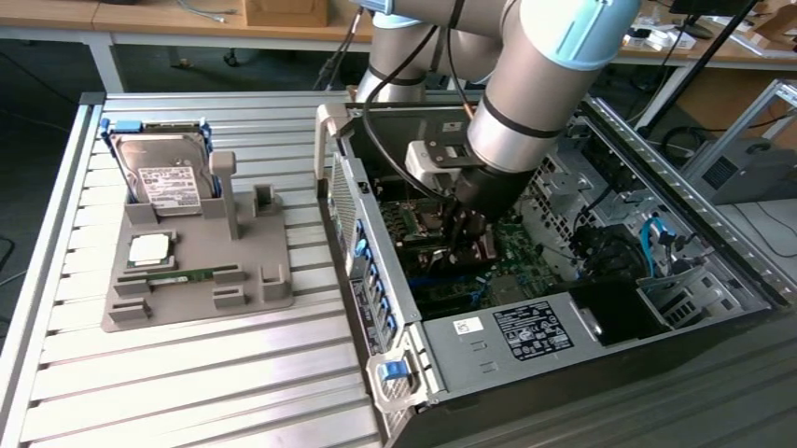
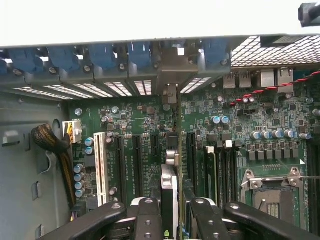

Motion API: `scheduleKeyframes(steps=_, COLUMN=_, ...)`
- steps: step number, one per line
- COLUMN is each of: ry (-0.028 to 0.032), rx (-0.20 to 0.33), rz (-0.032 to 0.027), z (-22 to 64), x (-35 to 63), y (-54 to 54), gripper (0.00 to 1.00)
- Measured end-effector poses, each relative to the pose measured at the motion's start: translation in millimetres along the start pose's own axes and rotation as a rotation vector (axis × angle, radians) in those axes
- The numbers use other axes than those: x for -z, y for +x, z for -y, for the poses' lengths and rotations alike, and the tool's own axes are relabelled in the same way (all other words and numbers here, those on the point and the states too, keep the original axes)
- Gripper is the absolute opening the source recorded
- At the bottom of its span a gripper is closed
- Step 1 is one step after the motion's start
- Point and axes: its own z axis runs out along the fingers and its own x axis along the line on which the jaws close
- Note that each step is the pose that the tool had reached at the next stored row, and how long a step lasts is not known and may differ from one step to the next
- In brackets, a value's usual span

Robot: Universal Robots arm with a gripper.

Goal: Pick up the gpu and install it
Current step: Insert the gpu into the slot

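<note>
My gripper [image 1: 471, 245] is down inside the open computer case [image 1: 524, 327], above the motherboard [image 2: 135, 125]. It is shut on the gpu [image 2: 178, 150], a thin dark card seen edge-on between the two black fingers [image 2: 149, 217]. The card stands upright over the expansion slots [image 2: 135, 160]. Its silver bracket [image 2: 172, 65] reaches the rear wall of the case, among the blue slot clips [image 2: 105, 55]. In the exterior view the card [image 1: 458, 257] is mostly hidden behind the gripper and the arm.
A grey holder [image 1: 200, 271] sits on the slatted table at the exterior view's left, carrying a hard drive [image 1: 162, 173], a RAM stick [image 1: 181, 276] and a small square chip [image 1: 149, 247]. Cables [image 2: 55, 145], the CPU socket [image 2: 272, 190] and drive bays [image 1: 585, 187] crowd the case.
</note>
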Motion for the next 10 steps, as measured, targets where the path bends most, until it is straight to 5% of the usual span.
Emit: scheduleKeyframes(steps=10, ry=0.0, rx=0.0, rz=0.0001, z=0.3, x=-5.4, y=-0.1, gripper=0.27)
